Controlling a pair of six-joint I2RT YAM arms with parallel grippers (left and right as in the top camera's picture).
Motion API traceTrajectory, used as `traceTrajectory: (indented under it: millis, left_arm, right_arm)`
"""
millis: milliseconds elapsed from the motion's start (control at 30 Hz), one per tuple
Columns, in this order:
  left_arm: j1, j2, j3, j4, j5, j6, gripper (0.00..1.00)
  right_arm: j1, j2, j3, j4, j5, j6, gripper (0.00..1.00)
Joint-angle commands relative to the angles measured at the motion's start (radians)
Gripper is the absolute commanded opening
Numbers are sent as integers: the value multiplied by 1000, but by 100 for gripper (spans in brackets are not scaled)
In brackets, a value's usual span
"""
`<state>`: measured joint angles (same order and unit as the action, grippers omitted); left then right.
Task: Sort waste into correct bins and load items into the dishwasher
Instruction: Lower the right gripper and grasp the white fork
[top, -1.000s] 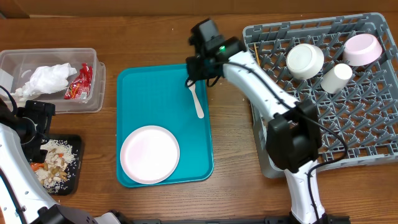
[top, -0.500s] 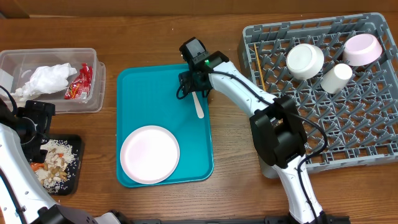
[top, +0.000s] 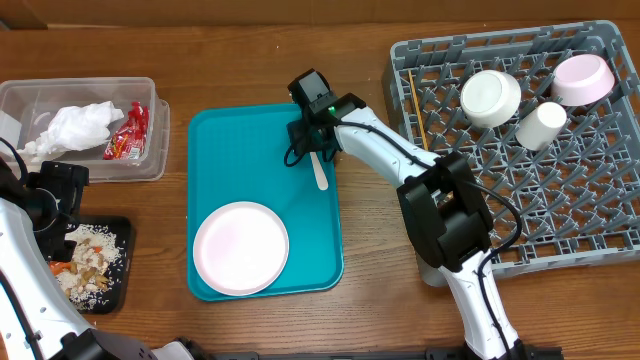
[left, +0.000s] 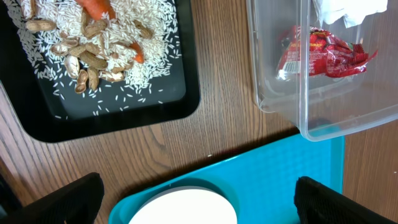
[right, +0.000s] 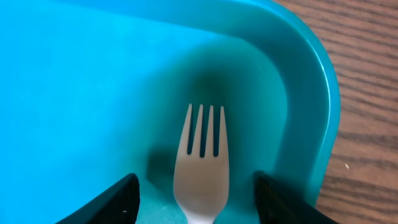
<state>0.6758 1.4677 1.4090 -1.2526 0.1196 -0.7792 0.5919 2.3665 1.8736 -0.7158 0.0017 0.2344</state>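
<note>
The white plastic fork (right: 201, 168), likely light and slick, lies flat, low centre, between the right gripper's (right: 198, 190) parted fingers (right: 118, 202); pinch its neck. The left gripper's (left: 199, 194) fingers (left: 74, 199) gape wide.

A white plastic fork (right: 201, 165) is lying flat in the teal tray (top: 240, 150)'s corner, near a round white plate (top: 241, 247). A white bowl (top: 490, 97), pink bowl (top: 583, 78), cup (top: 541, 125) and chopstick (top: 415, 100) are resting in the grey dish rack (top: 560, 205).

The wooden counter (top: 260, 60) carried a clear tub (top: 80, 84) and black tray (top: 126, 285) at left, a teal tray (top: 240, 150) at centre, and a grey dish rack (top: 560, 230) at right.
</note>
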Motion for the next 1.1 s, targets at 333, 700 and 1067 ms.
traceTrajectory:
  millis: [333,700,1067]
  left_arm:
    - [-2,4,8,1,-8,9,100]
    - [-2,4,8,1,-8,8,100]
    - [-2,4,8,1,-8,8,100]
  right_arm:
    - [33,18,-55,34,-7,5,31]
    - [36,18,6,-42,-7,5,27]
    - [25,18,291,-290,-6,5,21]
